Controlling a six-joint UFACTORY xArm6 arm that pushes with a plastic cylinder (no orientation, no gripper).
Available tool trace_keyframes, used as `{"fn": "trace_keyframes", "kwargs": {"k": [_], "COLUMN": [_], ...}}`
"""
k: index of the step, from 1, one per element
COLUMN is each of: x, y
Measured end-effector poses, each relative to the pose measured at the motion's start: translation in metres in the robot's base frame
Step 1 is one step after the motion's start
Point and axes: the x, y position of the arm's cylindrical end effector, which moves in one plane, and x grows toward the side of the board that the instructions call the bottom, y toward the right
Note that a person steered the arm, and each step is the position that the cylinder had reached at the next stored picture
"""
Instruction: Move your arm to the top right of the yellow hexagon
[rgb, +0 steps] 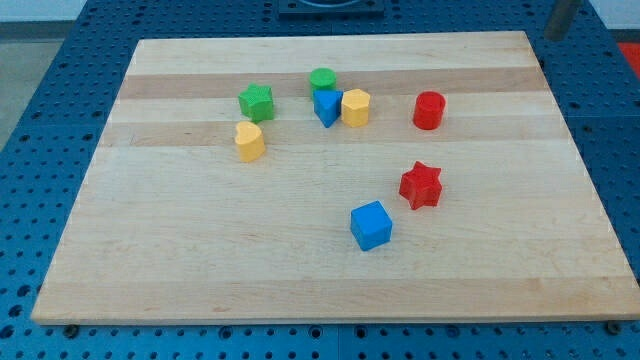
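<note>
Wooden table fills most of view. Blue cube at approx 5 o'clock from centre, red star just at its 1 o'clock. Red cylinder twd 2 o'clock. Yellow hexagon near 12 o'clock, touching blue triangle at its 9; green cylinder behind. Green star and 2nd yellow block at 10–11 o'clock. My tip visible at top right edge, just off the table's far corner.

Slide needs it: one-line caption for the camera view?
Eight coloured blocks on a wooden board, yellow hexagon touching a blue block; my tip at top right edge.
</note>
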Motion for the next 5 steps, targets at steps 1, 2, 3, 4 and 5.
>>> {"fn": "trace_keyframes", "kwargs": {"k": [1,2,3,4,5], "x": [0.0,0.0,0.002,0.002,0.002], "y": [-0.002,-0.039,-0.094,-0.144,-0.158]}}
